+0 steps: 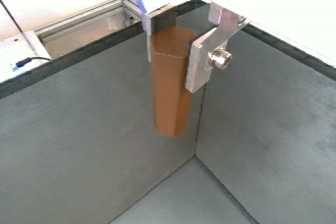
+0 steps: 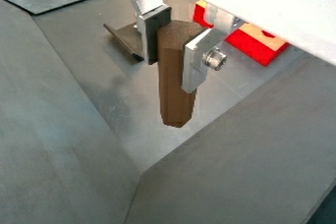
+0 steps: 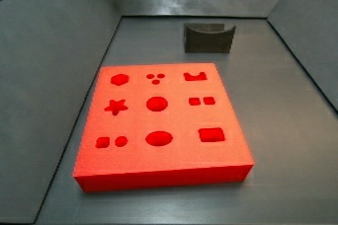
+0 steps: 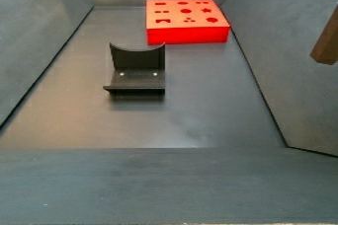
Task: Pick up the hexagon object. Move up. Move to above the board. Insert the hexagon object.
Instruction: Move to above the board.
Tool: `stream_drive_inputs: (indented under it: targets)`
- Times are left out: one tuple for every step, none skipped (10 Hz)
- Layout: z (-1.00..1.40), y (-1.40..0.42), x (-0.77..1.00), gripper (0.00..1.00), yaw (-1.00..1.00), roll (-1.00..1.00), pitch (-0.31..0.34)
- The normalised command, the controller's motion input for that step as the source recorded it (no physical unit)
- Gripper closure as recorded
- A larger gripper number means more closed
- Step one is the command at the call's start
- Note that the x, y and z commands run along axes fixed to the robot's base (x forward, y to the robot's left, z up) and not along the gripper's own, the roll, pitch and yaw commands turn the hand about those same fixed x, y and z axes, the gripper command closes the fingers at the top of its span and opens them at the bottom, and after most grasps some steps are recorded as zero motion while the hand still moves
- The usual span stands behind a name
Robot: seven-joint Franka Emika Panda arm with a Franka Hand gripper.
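In the second wrist view the gripper, its flat silver fingers clamped on the slim brown hexagon peg, holds it upright above the grey floor, beyond it the dark grey U-notched block, farther the flat red board.

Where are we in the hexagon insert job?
Pick and lift look done: the gripper is shut on the hexagon object, which hangs clear of the floor in both wrist views. In hand: carrying it to the board. Left: insertion; the board's hexagon hole is empty, and the peg is only at a side view's edge.
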Motion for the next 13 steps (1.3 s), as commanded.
stream_drive_inputs:
  targets:
    - [0.02, 0.00, -0.43, 1.00, 0.03, 0.07, 0.077]
    - [0.02, 0.00, -0.43, 1.00, 0.03, 0.07, 0.077]
    - [0.02, 0.00, -0.43, 1.00, 0.03, 0.07, 0.077]
    - [0.19, -1.00, 0.36, 1.00, -0.63, 0.14, 0.061]
    - [0.19, -1.00, 0.36, 1.00, -0.62, 0.14, 0.061]
    - [0.19, -1.00, 0.36, 1.00, -0.37, 0.08, 0.041]
    - [0.19, -1.00, 0.36, 1.00, -0.20, 0.00, 0.015]
    - [0.19, -1.00, 0.36, 1.00, -0.05, -0.03, 0.016]
    - [0.19, -1.00, 0.36, 1.00, -0.04, -0.03, 0.027]
    - [0.20, -1.00, 0.36, 1.00, -0.01, -0.02, 0.050]
    - [0.20, -1.00, 0.37, 1.00, -0.01, -0.02, 0.058]
    - [0.20, -1.00, 0.37, 1.00, 0.00, -0.01, 0.072]
    - [0.20, -1.00, 0.38, 1.00, 0.00, -0.02, 0.088]
